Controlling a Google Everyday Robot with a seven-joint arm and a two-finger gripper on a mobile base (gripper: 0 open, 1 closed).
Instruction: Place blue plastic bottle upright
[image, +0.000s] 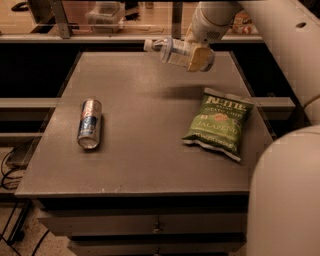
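A metal can (89, 123) lies on its side at the left of the desk (150, 170), and a green chip bag (218, 122) lies at the right. Farther back, above the desk's far half, the gripper (199, 57) hangs with its jaws clamped on the blue plastic bottle (170, 49). The bottle is held roughly level, cap pointing left, clear of the surface. This looks like the carrying step. Next, the wrist must turn the bottle cap-up and lower its base onto bare desk.

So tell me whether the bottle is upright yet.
No, tipped: the bottle lies horizontal in the end effector, held above the table's far side.
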